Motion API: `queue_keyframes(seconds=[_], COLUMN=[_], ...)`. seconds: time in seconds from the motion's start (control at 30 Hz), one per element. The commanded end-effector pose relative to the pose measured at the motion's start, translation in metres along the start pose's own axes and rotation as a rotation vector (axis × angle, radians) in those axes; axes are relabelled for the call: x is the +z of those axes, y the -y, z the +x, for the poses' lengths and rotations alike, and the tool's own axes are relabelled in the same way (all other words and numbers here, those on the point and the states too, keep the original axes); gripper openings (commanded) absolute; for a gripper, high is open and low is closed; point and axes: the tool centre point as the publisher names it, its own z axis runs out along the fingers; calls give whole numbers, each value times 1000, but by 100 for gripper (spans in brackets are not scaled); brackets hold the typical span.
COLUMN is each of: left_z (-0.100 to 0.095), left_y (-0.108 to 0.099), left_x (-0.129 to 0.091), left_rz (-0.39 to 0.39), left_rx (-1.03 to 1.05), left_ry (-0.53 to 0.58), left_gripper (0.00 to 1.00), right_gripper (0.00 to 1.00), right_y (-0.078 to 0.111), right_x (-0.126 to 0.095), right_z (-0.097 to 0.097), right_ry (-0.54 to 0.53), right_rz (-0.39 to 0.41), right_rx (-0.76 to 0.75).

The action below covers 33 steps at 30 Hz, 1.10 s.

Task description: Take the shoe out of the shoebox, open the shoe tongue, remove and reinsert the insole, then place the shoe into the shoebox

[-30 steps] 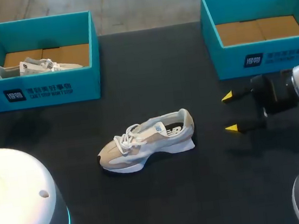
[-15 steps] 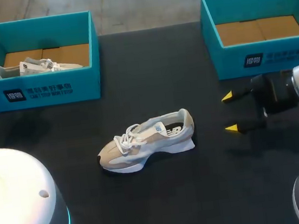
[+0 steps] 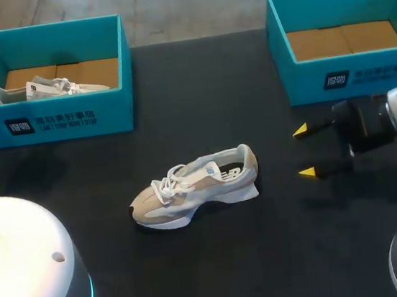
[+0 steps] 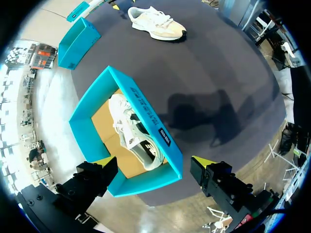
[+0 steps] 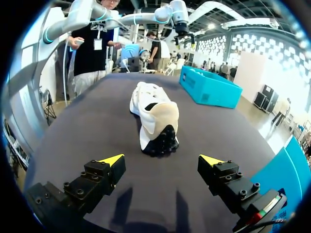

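Right gripper (image 3: pixel 305 151) barely shifted, fingers spread, facing shoe (image 3: pixel 194 186) heel; left gripper (image 4: pixel 153 160) spread above box (image 4: pixel 141 103). Risk: a low approach could shove the loose shoe.

Bright, seemingly overhead light; soft shadows on the table (image 3: pixel 193 105).

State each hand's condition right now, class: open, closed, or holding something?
Left hand: open, empty, above the shoebox with a shoe inside.
Right hand: open, empty, facing the sneaker heel.
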Motion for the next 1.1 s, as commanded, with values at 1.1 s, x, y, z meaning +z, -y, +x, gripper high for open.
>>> queue_keyframes(seconds=[1.1], left_z=[1], left_y=[1], left_x=[-1], left_rz=[-4], left_rx=[0], left_ry=[-1], left_gripper=[100], right_gripper=[100], right_y=[-4], right_x=[101], right_z=[-24], right_ry=[-191], right_rz=[-140], right_rx=[-42])
